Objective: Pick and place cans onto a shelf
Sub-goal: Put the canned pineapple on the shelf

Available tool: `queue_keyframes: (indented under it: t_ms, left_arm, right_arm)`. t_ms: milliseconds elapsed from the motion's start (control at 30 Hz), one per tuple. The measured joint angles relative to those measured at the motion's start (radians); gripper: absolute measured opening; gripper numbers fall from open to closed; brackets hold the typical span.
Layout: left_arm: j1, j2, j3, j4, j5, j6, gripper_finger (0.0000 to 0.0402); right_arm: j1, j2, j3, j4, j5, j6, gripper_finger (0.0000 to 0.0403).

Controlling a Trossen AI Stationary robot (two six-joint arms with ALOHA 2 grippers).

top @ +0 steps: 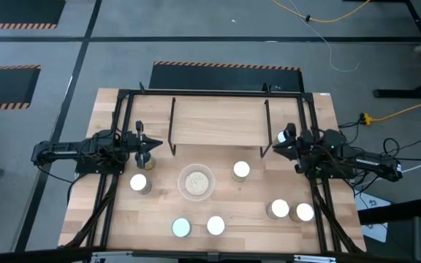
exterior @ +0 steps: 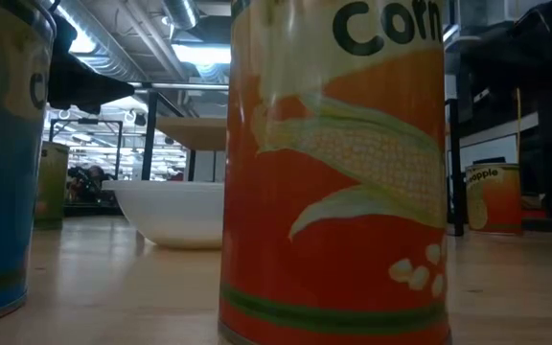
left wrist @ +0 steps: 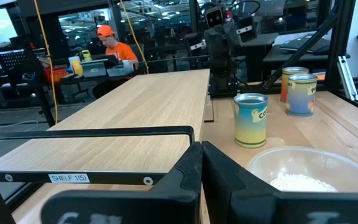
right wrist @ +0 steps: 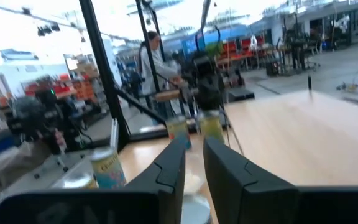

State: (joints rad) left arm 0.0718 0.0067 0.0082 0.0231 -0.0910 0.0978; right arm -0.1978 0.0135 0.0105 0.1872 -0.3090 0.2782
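Note:
The shelf (top: pixel 218 120), a light board in a black rod frame, stands at the table's far middle and bears nothing. Several cans stand upright on the tabletop: one at the left (top: pixel 139 183), one right of the bowl (top: pixel 241 170), two at the near edge (top: pixel 181 227) (top: pixel 215 225), and two at the near right (top: pixel 278 210) (top: pixel 305 212). My left gripper (top: pixel 152 146) (left wrist: pixel 202 149) is shut and empty beside the shelf's left end. My right gripper (top: pixel 275 148) (right wrist: pixel 194 146) is beside the shelf's right end, its fingers nearly together and empty.
A clear bowl (top: pixel 196 182) with beige contents sits in front of the shelf, between the cans. Black frame rails (top: pixel 112 190) (top: pixel 320 197) run along both table sides. People (left wrist: pixel 107 43) (right wrist: pixel 151 56) show in the room beyond. The orange corn can (exterior: pixel 333 163) fills the low view.

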Motion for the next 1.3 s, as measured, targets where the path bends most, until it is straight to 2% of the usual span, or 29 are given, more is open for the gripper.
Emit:
queue_keyframes:
  t_ms: [133, 233, 567, 733, 967, 1133, 1300]
  left_arm:
    - [0.000, 0.000, 0.000, 0.000, 0.000, 0.000, 0.0000]
    - [0.000, 0.000, 0.000, 0.000, 0.000, 0.000, 0.0000]
    - [0.000, 0.000, 0.000, 0.000, 0.000, 0.000, 0.0000]
    - [0.000, 0.000, 0.000, 0.000, 0.000, 0.000, 0.0000]
    - [0.000, 0.000, 0.000, 0.000, 0.000, 0.000, 0.0000]
    - [0.000, 0.000, 0.000, 0.000, 0.000, 0.000, 0.0000]
    - [0.000, 0.000, 0.000, 0.000, 0.000, 0.014, 0.0000]
  right_arm:
    - [0.000, 0.000, 0.000, 0.065, 0.000, 0.032, 0.0069]
    - [0.000, 0.000, 0.000, 0.100, 0.000, 0.055, 0.0090]
    - [0.000, 0.000, 0.000, 0.125, 0.000, 0.085, 0.0212]
    - [0.000, 0.000, 0.000, 0.131, 0.001, 0.086, 0.0254]
    - [0.000, 0.000, 0.004, 0.177, 0.001, 0.085, 0.0263]
    - [0.000, 0.007, 0.104, 0.163, 0.000, 0.081, 0.0263]
    - [0.000, 0.044, 0.310, -0.075, 0.022, 0.012, 0.0262]
